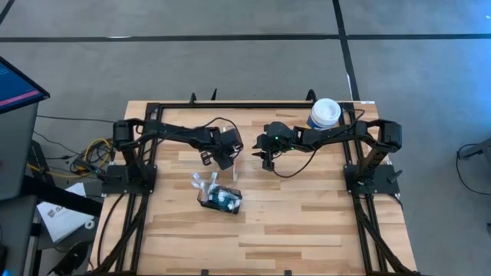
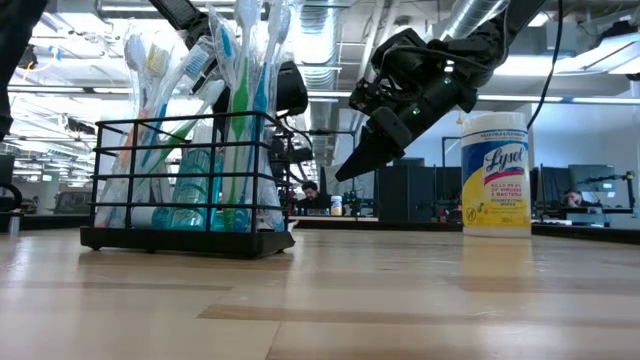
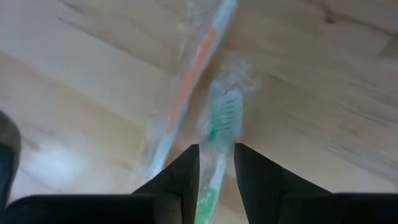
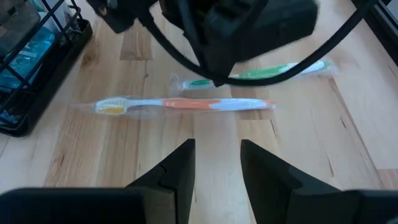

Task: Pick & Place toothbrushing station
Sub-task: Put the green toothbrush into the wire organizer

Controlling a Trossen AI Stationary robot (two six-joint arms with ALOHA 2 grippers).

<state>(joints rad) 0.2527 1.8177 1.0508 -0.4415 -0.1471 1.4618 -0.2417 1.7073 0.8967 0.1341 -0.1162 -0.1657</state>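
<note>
The black wire toothbrushing station (image 1: 220, 198), packed with brushes, stands just below the left tool (image 1: 222, 159), whose fingers, apart, straddle a green toothbrush (image 3: 219, 127) lying on the desk (image 1: 307, 222); the right tool (image 1: 268, 159) hovers beside, fingers apart, empty.

The only readable text is the brand "Lysol" on the yellow-and-white wipes canister (image 2: 495, 173) standing on the table (image 2: 400, 300).
</note>
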